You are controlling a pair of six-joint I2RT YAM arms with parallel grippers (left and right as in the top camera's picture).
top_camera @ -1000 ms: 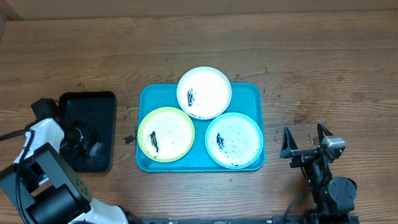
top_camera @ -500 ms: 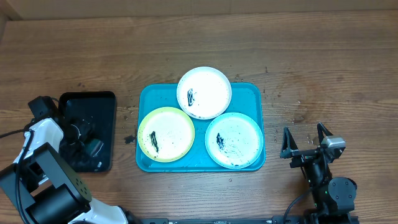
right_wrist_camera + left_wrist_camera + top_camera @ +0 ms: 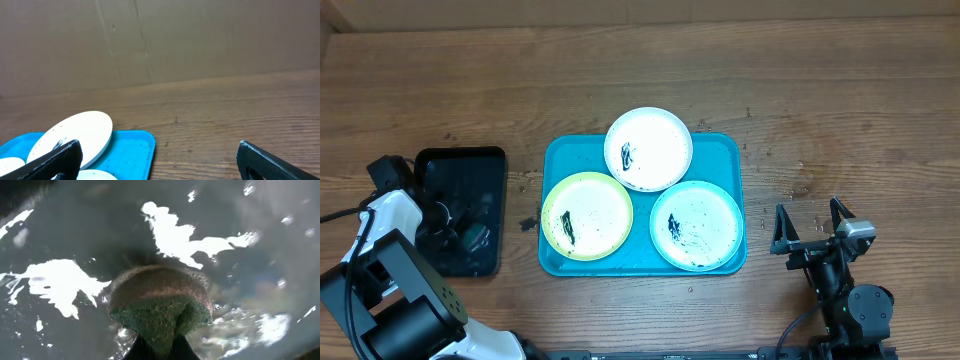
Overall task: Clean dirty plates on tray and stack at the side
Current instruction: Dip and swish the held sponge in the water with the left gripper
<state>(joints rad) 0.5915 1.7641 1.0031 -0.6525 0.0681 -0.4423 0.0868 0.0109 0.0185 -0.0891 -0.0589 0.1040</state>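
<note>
Overhead: tray [image 3: 727, 152] sits mid-counter [image 3: 840, 90] with all three plates on it. White plate [image 3: 648, 148] is at 12 o'clock of the tray, its far edge over the tray rim; the right wrist view shows it [image 3: 75, 132] tilted, propped on that rim. It has a black smear left of its centre. Green plate [image 3: 586, 216] is at 8 o'clock with a black smear on its left side. Blue plate [image 3: 696, 224] is at 4 o'clock with black scribbles across its white centre. The three plates crowd together; cannot tell if the edges touch or overlap.

Black tray [image 3: 485, 165] lies at 9 o'clock of the tray, apart from it. Left gripper [image 3: 470, 236] is down inside the black tray, in its near half. Left wrist view: the gripper [image 3: 157, 350] is pinched closed on a sponge [image 3: 160, 302], green scrub face up and folded where it is gripped. The sponge presses on the glossy, wet-looking black floor with bright glare patches.

Right gripper [image 3: 811, 228] is at 4 o'clock of the tray, off it, over bare counter. Its fingers are spread wide with nothing between them; the right wrist view [image 3: 159, 161] shows the same.
</note>
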